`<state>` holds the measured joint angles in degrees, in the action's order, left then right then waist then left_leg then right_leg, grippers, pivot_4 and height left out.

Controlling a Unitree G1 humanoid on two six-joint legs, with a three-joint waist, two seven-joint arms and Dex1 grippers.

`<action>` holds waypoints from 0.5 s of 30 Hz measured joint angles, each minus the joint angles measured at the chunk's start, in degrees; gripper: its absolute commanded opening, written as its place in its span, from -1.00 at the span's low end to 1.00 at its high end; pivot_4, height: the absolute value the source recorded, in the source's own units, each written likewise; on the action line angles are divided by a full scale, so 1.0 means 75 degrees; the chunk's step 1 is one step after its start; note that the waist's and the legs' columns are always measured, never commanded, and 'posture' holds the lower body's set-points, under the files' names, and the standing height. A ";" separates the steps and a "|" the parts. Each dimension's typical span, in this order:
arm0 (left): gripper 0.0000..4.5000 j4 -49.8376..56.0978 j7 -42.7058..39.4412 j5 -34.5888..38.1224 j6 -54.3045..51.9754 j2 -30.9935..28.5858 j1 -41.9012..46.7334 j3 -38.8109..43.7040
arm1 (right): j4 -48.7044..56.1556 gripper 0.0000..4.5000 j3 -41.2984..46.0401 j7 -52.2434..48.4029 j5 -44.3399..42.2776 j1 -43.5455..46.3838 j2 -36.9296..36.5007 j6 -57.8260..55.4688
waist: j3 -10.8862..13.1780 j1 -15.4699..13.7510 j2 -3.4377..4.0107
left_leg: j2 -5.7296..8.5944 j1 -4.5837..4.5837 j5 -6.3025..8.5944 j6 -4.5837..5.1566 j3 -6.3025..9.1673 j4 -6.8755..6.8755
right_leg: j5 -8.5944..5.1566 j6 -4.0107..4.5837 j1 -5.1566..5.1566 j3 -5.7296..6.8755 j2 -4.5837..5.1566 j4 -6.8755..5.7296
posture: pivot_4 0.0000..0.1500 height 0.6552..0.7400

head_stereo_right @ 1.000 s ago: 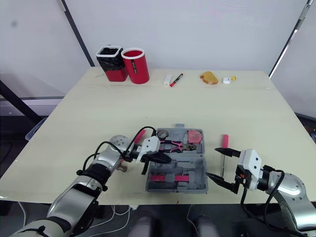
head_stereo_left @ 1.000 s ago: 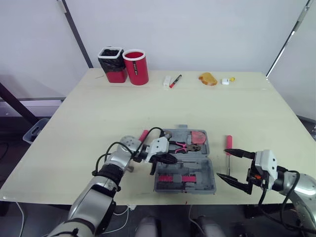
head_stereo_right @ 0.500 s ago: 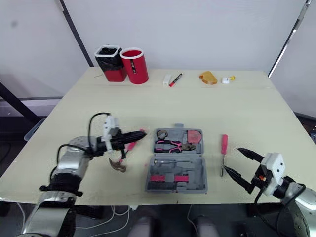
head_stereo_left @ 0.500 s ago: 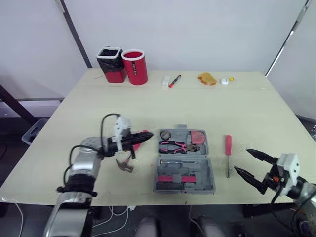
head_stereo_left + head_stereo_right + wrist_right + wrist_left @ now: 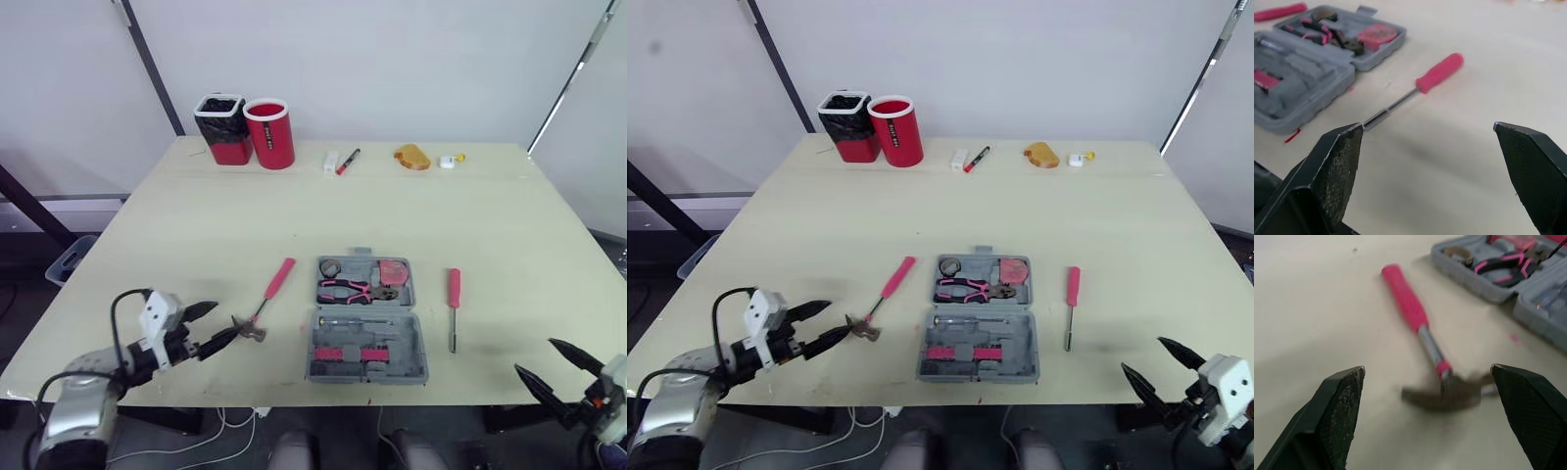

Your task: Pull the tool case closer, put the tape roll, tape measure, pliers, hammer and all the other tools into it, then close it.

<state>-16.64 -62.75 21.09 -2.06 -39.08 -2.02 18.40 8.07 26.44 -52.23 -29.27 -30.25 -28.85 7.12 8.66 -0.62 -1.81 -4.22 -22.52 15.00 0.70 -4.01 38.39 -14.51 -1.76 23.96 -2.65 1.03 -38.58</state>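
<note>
Case (image 5: 367, 318) open at table (image 5: 196, 225) front middle; pliers (image 5: 353, 290), tape measure (image 5: 395, 271), tape roll (image 5: 330, 267) inside. Hammer (image 5: 265, 302) lies left of case, head just ahead of left gripper (image 5: 227, 319), fingers spread, empty. Screwdriver (image 5: 453, 305) lies right of case. Right gripper (image 5: 534, 355) over table's front right part, spread wide, empty.

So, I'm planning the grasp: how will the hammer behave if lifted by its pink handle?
The hammer looks rigid, so it shouldn't flex. Its metal head sits at one end, so it will probably droop head-down if gripped far from it. The pink grip likely resists slipping.
</note>
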 measured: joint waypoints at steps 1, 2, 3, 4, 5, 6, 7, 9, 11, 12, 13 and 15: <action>0.96 0.0052 0.0009 0.0064 0.0014 -0.0058 -0.0320 0.0201 | -0.0010 1.00 0.0164 -0.0030 -0.0064 -0.0178 0.0015 0.0069 | -0.0002 0.0003 0.0003 | -0.0001 0.0008 0.0000 -0.0001 -0.0005 -0.0002 | -0.0002 0.0000 -0.0004 -0.0002 0.0003 0.0000 | 1.00 1.00; 0.96 0.0073 0.0034 0.0111 0.0014 -0.0112 -0.0607 0.0366 | -0.0023 1.00 0.0282 -0.0078 -0.0108 -0.0309 0.0024 0.0094 | -0.0002 0.0004 0.0003 | -0.0001 0.0009 0.0001 -0.0001 -0.0006 -0.0003 | -0.0003 -0.0002 -0.0004 -0.0002 0.0003 0.0000 | 1.00 1.00; 0.96 0.0124 0.0064 0.0147 0.0009 -0.0119 -0.0840 0.0521 | -0.0037 1.00 0.0382 -0.0153 -0.0182 -0.0410 0.0042 0.0107 | -0.0002 0.0005 0.0003 | -0.0003 0.0010 0.0001 -0.0001 -0.0006 -0.0003 | -0.0005 -0.0004 -0.0004 -0.0002 0.0003 0.0001 | 1.00 1.00; 0.96 0.0171 0.0081 0.0163 0.0008 -0.0121 -0.0936 0.0574 | -0.0058 1.00 0.0423 -0.0174 -0.0212 -0.0443 0.0054 0.0116 | -0.0002 0.0004 0.0003 | -0.0003 0.0010 0.0001 -0.0001 -0.0007 -0.0004 | -0.0010 -0.0011 -0.0003 -0.0002 0.0005 0.0001 | 1.00 1.00; 0.96 0.0223 0.0092 0.0181 0.0008 -0.0123 -0.1028 0.0616 | -0.0080 1.00 0.0451 -0.0194 -0.0240 -0.0452 0.0072 0.0134 | -0.0003 0.0001 0.0002 | -0.0004 0.0010 0.0001 -0.0001 -0.0007 -0.0003 | -0.0013 -0.0017 -0.0004 -0.0002 0.0006 0.0001 | 1.00 1.00; 0.96 0.0289 0.0107 0.0201 0.0008 -0.0125 -0.1137 0.0667 | -0.0106 1.00 0.0463 -0.0241 -0.0282 -0.0458 0.0088 0.0164 | -0.0004 -0.0009 0.0000 | -0.0004 0.0010 0.0001 -0.0001 -0.0007 -0.0003 | -0.0015 -0.0019 -0.0004 -0.0001 0.0008 0.0002 | 1.00 1.00; 0.96 0.0372 0.0149 0.0213 0.0009 -0.0125 -0.1303 0.0777 | -0.0199 1.00 0.0490 -0.0333 -0.0315 -0.0479 0.0114 0.0254 | -0.0006 -0.0014 0.0000 | -0.0004 0.0010 0.0001 -0.0002 -0.0007 -0.0004 | -0.0015 -0.0019 -0.0004 -0.0001 0.0010 0.0004 | 1.00 1.00; 0.96 0.0432 0.0199 0.0223 0.0006 -0.0130 -0.1430 0.0848 | -0.0316 1.00 0.0527 -0.0393 -0.0337 -0.0526 0.0142 0.0289 | -0.0007 -0.0018 0.0003 | -0.0004 0.0009 0.0002 -0.0002 -0.0008 -0.0004 | -0.0014 -0.0018 -0.0004 -0.0001 0.0011 0.0006 | 1.00 1.00; 0.96 0.0657 0.0226 0.0235 0.0007 -0.0126 -0.1745 0.0931 | -0.0555 1.00 0.0559 -0.0489 -0.0362 -0.0597 0.0168 0.0347 | -0.0009 -0.0010 0.0005 | -0.0005 0.0009 0.0002 -0.0002 -0.0011 -0.0008 | -0.0013 -0.0016 -0.0003 -0.0003 0.0014 0.0011 | 1.00 1.00; 0.96 0.0744 0.0228 0.0260 0.0007 -0.0116 -0.1898 0.0943 | -0.0665 1.00 0.0593 -0.0507 -0.0363 -0.0619 0.0187 0.0375 | -0.0010 -0.0005 0.0007 | -0.0007 0.0009 0.0002 -0.0002 -0.0014 -0.0009 | -0.0013 -0.0015 -0.0002 -0.0004 0.0015 0.0011 | 1.00 1.00; 0.96 0.0809 0.0233 0.0280 0.0005 -0.0098 -0.1985 0.0945 | -0.0711 1.00 0.0611 -0.0527 -0.0363 -0.0629 0.0191 0.0400 | -0.0012 -0.0003 0.0011 | -0.0007 0.0009 0.0002 -0.0002 -0.0015 -0.0009 | -0.0014 -0.0017 -0.0001 -0.0005 0.0017 0.0011 | 1.00 1.00; 0.96 0.0947 0.0231 0.0311 0.0001 -0.0080 -0.2112 0.0947 | -0.0758 1.00 0.0660 -0.0550 -0.0366 -0.0626 0.0191 0.0407 | -0.0015 -0.0003 0.0014 | -0.0008 0.0010 0.0003 -0.0003 -0.0014 -0.0009 | -0.0015 -0.0018 -0.0001 -0.0004 0.0017 0.0011 | 1.00 1.00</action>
<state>-9.54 -61.02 23.42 -2.05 -39.69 -17.86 25.50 2.39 31.39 -56.36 -32.01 -34.94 -27.42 10.17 8.55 -0.64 -1.70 -4.28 -22.44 15.02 0.69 -4.11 38.33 -14.62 -1.89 23.95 -2.68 1.16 -38.50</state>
